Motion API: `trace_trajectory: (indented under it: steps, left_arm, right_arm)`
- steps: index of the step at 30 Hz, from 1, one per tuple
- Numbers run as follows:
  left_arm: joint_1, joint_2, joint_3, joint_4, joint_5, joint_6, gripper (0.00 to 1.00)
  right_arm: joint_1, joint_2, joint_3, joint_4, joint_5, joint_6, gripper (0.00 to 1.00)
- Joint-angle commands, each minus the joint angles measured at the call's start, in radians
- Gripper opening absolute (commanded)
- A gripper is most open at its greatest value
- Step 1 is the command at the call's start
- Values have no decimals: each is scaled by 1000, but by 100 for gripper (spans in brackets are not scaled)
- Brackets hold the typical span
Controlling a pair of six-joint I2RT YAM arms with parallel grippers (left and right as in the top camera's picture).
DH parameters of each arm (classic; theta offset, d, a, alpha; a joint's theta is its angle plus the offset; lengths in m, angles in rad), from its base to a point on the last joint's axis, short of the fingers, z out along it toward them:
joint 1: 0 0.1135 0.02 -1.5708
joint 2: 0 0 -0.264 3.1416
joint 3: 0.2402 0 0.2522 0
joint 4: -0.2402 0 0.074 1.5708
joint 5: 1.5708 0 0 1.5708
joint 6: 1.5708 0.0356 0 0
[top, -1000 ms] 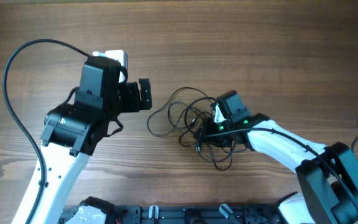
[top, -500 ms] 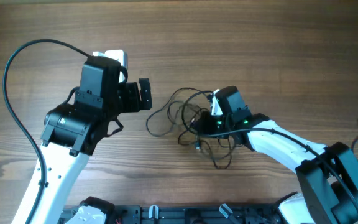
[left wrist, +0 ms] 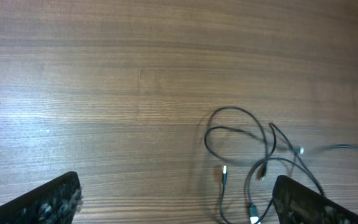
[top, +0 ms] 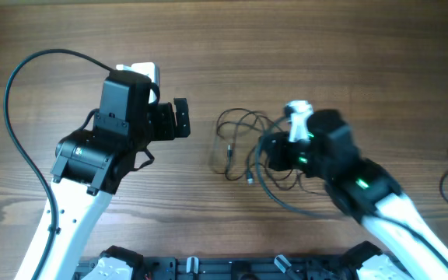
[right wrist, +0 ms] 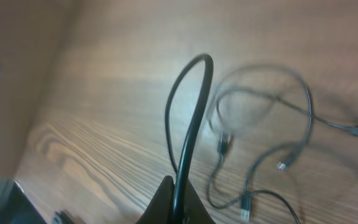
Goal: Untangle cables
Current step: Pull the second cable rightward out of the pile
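While my left pincer [top: 181, 118] hangs wide apart above the counter [top: 325, 47], my right arm slants in, right pincer [right wrist: 176, 200] clamped on one loop of the cables [top: 239, 144], which lie between both pincers.

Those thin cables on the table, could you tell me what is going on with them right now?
The robot is working on untangling the cables. The right gripper is shut on one strand and holds it in a raised loop above the table, while the other loops and plug ends lie loose on the wood. The left gripper hangs open to the left of the tangle, touching nothing.
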Motion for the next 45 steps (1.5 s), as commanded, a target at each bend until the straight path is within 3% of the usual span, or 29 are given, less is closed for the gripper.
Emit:
trace_trajectory:
  steps: [1,8,17,28,33,39,42,45]
  left_arm:
    - [5,-4,6,2,5,13,100]
    - [5,-4,6,2,5,13,100]
    - [5,-4,6,2,5,13,100]
    - [5,-4,6,2,5,13,100]
    - [5,-4,6,2,5,13,100]
    - [5,-4,6,2,5,13,100]
    - [5,-4,6,2,5,13,100]
    - [5,-4,6,2,5,13,100]
  right_arm:
    - [3,-145,123,-84,177,-36,5]
    - [3,-192,409,-266,474,-96,4]
    - [3,-87,739,-223,739,-214,4]
    - [3,-3,848,155,1002,-518,5]
    - [3,43,848,285,1194,-722,5]
    - [3,114,848,592,1364,-1052,4]
    - [-34,158,848,746,1402,-1190,5]
    - [-119,207,848,786,1421,-1228,5]
